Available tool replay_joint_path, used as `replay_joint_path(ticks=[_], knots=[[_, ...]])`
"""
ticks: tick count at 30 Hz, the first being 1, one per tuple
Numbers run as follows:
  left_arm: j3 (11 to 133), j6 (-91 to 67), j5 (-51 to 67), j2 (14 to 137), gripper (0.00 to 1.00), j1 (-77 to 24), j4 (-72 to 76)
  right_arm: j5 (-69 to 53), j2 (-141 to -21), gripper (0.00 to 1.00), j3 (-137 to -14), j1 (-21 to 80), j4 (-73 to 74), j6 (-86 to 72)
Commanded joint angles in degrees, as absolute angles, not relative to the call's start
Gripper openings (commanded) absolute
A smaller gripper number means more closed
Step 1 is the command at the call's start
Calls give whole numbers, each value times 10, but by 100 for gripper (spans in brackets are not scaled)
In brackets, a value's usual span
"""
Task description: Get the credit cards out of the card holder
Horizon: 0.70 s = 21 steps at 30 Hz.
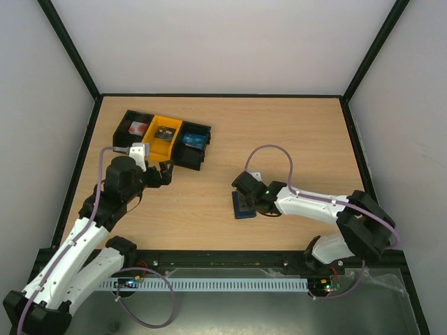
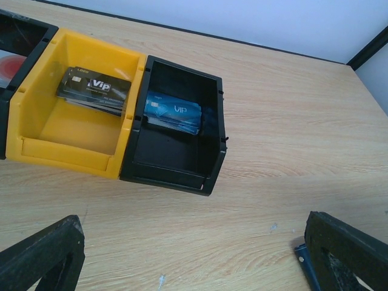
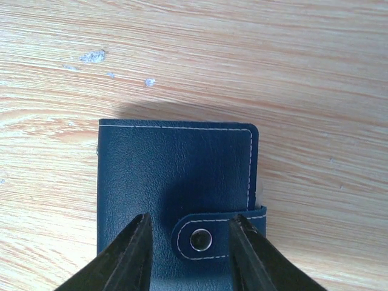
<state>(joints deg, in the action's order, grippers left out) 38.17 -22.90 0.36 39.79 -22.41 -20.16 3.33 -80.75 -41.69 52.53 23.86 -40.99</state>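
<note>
Bare wooden table [image 1: 293,132], and the card holder [image 3: 176,176] lies flat, strap fastened, directly under the right gripper [image 3: 191,223]. Its snap strap [image 3: 213,237] sits between the part-spread jaws, nothing pinched. The left gripper [image 2: 194,239], jaws wide, hangs well away from the card holder.

A robot lab test cell: plain white panels [image 1: 223,42] in black framing [image 1: 70,47] enclose a wooden table [image 1: 279,132].

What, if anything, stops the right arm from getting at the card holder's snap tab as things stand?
Probably nothing, so yes: the right gripper sits right over the closed card holder, its jaws apart either side of the snap tab, with nothing showing between them.
</note>
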Motion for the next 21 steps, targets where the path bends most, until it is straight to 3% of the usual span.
replay_joint_path(ticks=[1, 12, 21], knots=[[387, -220, 2, 400, 100, -222, -205, 62, -821, 31, -436, 528, 265, -405], [387, -221, 3, 401, 100, -222, -204, 55, -830, 23, -429, 528, 256, -404], [386, -221, 3, 400, 100, -222, -205, 57, -843, 22, -427, 529, 256, -406]])
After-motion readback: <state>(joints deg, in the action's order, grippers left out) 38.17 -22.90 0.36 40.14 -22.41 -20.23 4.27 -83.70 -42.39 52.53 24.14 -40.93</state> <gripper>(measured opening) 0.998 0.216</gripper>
